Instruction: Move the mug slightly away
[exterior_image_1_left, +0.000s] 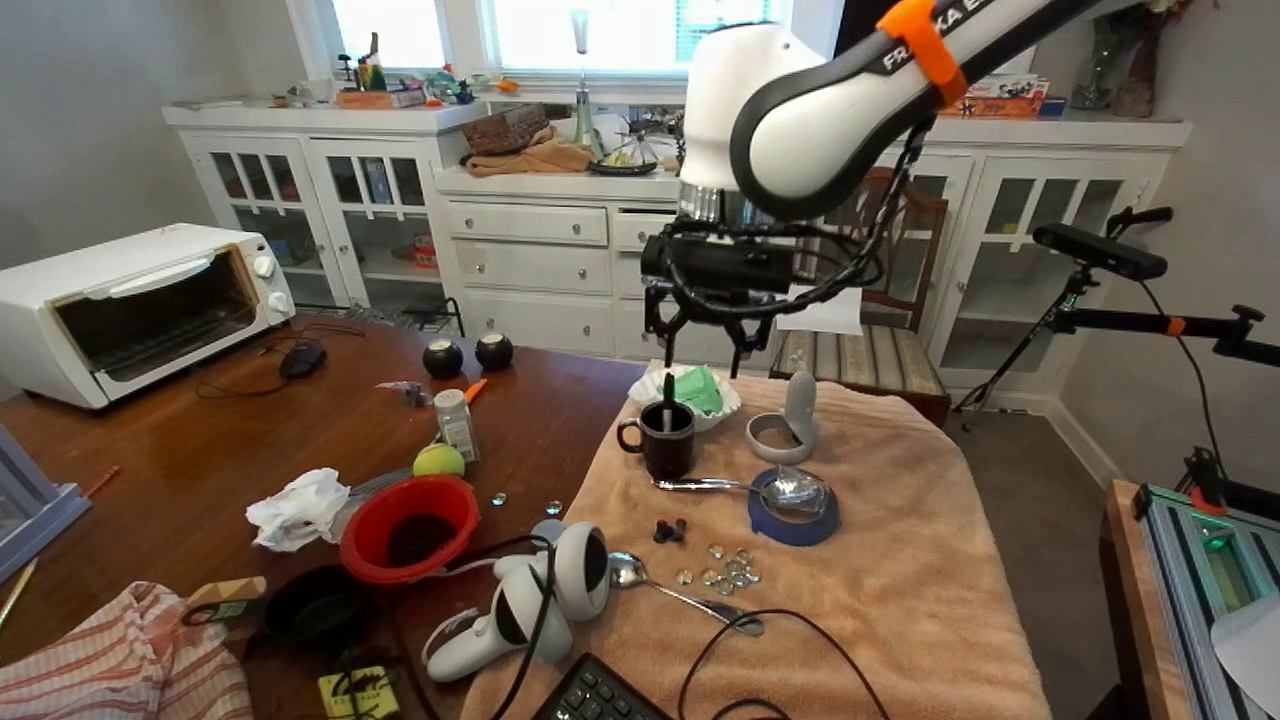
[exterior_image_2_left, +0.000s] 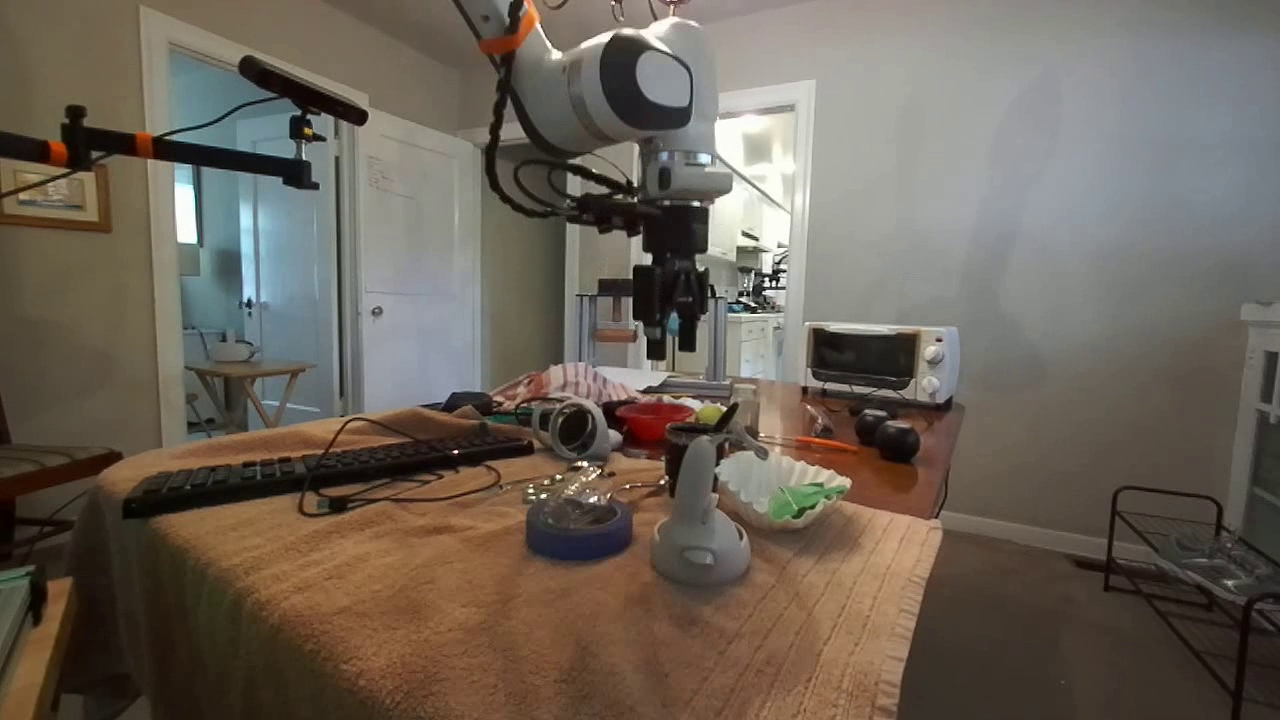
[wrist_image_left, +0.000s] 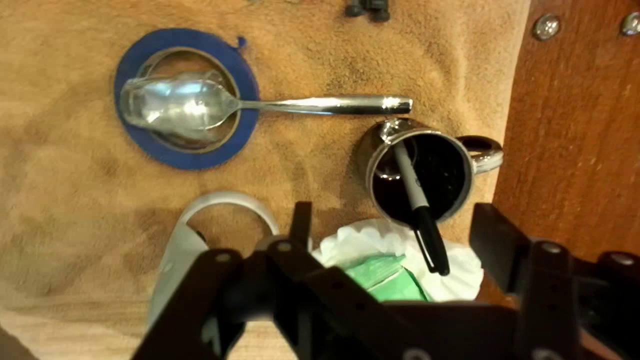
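The dark glossy mug stands upright on the peach towel near its edge with the wooden table. A grey and black marker leans in it. In the wrist view the mug is right of centre with its handle toward the wood, and the marker crosses its rim. In an exterior view the mug is partly hidden behind a white controller. My gripper is open and empty, above the paper coffee filter and higher than the mug. In the wrist view the gripper's fingers are wide apart; the gripper also shows here.
A white coffee filter with a green packet lies close to the mug. A spoon rests on blue tape, its handle end near the mug. A controller stands nearby. A red bowl is on the wood.
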